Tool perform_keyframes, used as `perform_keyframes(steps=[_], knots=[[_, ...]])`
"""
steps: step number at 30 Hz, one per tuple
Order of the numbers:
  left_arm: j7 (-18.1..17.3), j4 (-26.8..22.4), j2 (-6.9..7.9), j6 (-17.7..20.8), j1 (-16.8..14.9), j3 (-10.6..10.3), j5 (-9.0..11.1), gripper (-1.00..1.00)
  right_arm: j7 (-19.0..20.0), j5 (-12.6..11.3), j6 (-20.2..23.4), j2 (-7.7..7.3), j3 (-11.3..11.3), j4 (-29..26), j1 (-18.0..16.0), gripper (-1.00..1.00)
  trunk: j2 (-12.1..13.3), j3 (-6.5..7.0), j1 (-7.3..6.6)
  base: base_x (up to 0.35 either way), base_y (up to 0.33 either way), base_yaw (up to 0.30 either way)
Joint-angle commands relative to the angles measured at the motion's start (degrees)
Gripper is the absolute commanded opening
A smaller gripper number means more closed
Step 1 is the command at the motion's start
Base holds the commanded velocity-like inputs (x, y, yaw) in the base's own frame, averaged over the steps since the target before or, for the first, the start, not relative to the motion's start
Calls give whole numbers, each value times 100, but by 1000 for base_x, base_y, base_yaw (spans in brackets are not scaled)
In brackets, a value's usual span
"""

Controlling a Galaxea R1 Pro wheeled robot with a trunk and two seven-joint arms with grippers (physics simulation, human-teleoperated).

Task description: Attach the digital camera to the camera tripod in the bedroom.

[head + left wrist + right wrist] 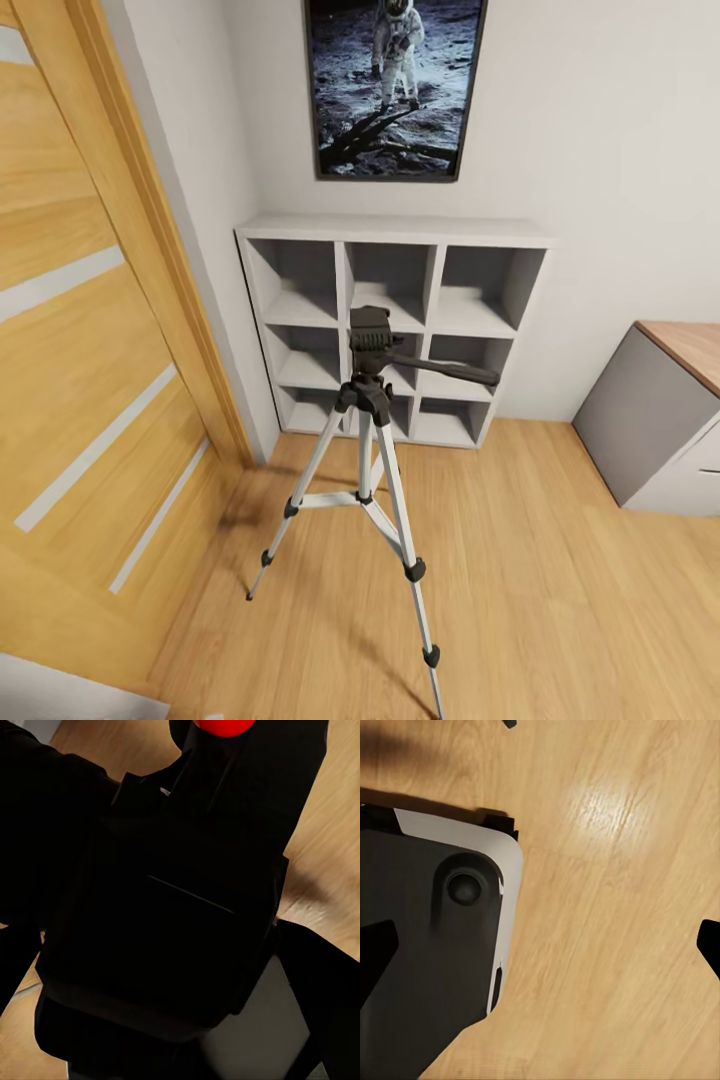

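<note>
The bedroom's light wood floor [560,560] spreads out ahead, with the wooden door [90,330] at 9 o'clock in the head view and the white shelving [395,330] against the far wall at 12. The camera tripod [370,440] stands upright on the floor just in front of the shelving, legs splayed, its black head [372,335] bare and the pan handle [450,372] reaching toward 3 o'clock.

The step in hand looks like carrying the digital camera [172,915] to that head. It should come down level, base first, onto the top plate (clear of the handle).

In the left wrist view the camera sits close against the lens, red button [223,726] at 12, so the left fingers seem clenched on it. The right fingers [540,949] hang released over the floor, beside the robot's base [435,945].
</note>
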Motion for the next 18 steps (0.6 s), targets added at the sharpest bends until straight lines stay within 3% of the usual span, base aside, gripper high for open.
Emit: perform_keyframes(steps=[1,18], knots=[[15,-4,0,4,-3,42,-23,-100,7,36,-39,-2,16,18,-9,100,-11,-19,3,0,0,0],[60,-9,-2,-13,-3,29,-25,-100,7,36,-41,-2,14,18,-9,100,-11,-174,3,0,0,0]])
